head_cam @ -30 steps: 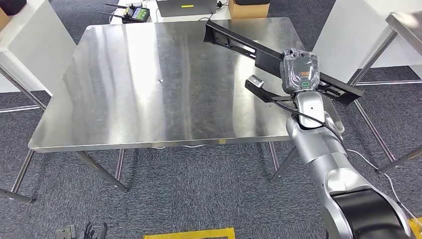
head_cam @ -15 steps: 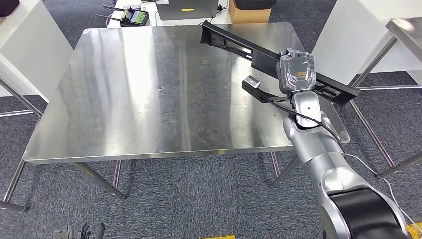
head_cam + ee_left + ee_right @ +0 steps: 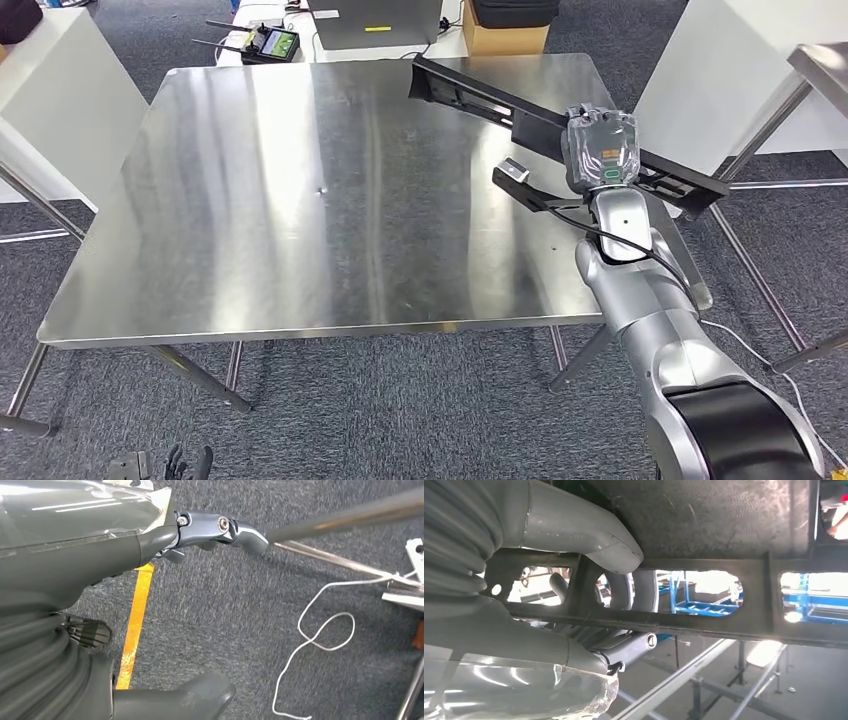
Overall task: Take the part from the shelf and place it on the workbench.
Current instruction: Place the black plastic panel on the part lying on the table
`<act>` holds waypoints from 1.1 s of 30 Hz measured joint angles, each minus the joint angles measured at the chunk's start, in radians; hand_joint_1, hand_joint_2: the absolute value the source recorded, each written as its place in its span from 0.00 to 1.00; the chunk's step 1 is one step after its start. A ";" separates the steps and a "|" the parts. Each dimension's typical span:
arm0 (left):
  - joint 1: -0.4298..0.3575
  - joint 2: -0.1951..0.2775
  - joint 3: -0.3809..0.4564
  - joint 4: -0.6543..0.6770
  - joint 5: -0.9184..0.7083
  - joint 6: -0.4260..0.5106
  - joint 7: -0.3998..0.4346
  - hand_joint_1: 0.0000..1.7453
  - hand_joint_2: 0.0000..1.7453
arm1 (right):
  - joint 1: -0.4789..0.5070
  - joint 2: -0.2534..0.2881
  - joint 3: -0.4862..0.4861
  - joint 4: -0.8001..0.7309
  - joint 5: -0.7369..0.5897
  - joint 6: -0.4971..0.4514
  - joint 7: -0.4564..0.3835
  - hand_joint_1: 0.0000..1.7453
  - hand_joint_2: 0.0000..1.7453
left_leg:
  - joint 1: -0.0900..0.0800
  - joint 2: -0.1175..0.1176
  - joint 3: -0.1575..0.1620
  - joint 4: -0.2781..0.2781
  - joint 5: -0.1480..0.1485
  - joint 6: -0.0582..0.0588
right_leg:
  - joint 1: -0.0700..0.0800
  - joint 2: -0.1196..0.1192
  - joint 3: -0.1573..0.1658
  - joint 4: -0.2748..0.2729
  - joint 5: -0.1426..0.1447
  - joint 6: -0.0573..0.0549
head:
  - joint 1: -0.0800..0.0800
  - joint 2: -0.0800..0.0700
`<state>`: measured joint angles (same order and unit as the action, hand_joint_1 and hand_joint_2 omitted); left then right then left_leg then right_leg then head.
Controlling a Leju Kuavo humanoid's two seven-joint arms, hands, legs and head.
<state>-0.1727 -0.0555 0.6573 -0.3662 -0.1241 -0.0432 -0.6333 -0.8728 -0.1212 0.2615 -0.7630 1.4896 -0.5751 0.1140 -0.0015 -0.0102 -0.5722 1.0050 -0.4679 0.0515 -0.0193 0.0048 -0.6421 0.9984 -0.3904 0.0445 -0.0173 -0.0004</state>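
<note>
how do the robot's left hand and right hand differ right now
The right hand is raised over the steel workbench and grips the long black part, its thumb across the part's slotted frame. The left hand holds nothing and faces grey carpet with a yellow floor line. Both have grey ribbed covers and clear plastic wrap.

free: bare steel of the workbench (image 3: 300, 200) is left open across its left and middle | blocked: right side is crossed by the long black part (image 3: 480, 95), gripped in the right hand (image 3: 600, 150) | edge: far rim is bordered by a remote (image 3: 270, 45) and box (image 3: 505, 35) | floor: a white cable (image 3: 320, 630) is laid loose
</note>
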 joint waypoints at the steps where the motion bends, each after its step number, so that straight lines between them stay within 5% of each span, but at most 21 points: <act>1: 0.000 0.000 0.000 0.000 -0.002 0.001 -0.001 0.00 1.00 | 0.001 0.000 -0.002 0.000 0.000 0.000 0.001 1.00 1.00 | 0.000 0.001 0.001 -0.002 0.000 0.000 | 0.001 0.001 0.000 0.000 -0.001 -0.001 | 0.000 0.000; 13: -0.001 -0.001 0.000 0.000 -0.024 0.003 -0.049 0.00 1.00 | 0.004 -0.006 0.009 0.009 0.077 0.000 0.078 1.00 1.00 | 0.002 0.003 0.004 -0.009 -0.001 -0.015 | 0.006 0.003 0.000 0.001 -0.003 -0.010 | 0.000 0.000; 33: -0.002 -0.009 -0.003 -0.017 -0.045 -0.014 -0.067 0.00 1.00 | -0.066 0.027 0.230 0.249 0.079 -0.015 0.191 1.00 1.00 | -0.008 0.003 0.004 -0.008 0.000 -0.014 | 0.003 0.003 0.004 0.000 -0.003 -0.010 | 0.000 0.000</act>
<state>-0.1745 -0.0642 0.6542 -0.3834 -0.1687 -0.0570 -0.7004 -0.9391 -0.0939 0.4917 -0.5138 1.5686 -0.5903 0.3052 -0.0100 -0.0072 -0.5683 0.9972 -0.4681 0.0371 -0.0166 0.0074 -0.6381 0.9985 -0.3932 0.0345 -0.0169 -0.0003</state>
